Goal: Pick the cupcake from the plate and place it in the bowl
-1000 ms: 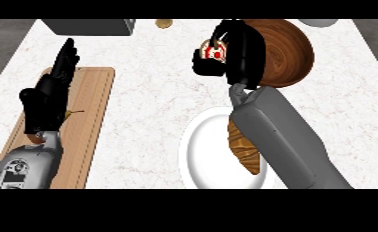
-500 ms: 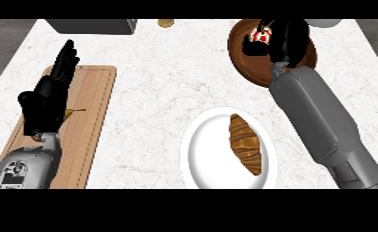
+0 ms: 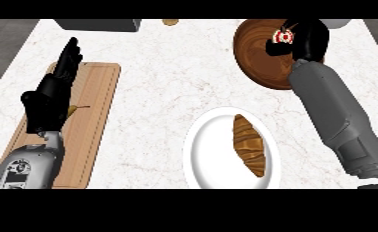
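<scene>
Head view shows the right hand (image 3: pixel 311 40) over the far side of the brown wooden bowl (image 3: pixel 258 66), its fingers curled round the cupcake (image 3: pixel 281 38), which sits within the bowl's outline (whether it touches the wood, I cannot tell). Nearer the robot, the white plate (image 3: pixel 203 152) holds only a croissant (image 3: pixel 249 145) lying lengthwise. At the view's left the left hand (image 3: pixel 53 92) rests open, fingers straight, holding nothing, above a wooden cutting board (image 3: pixel 100 111).
</scene>
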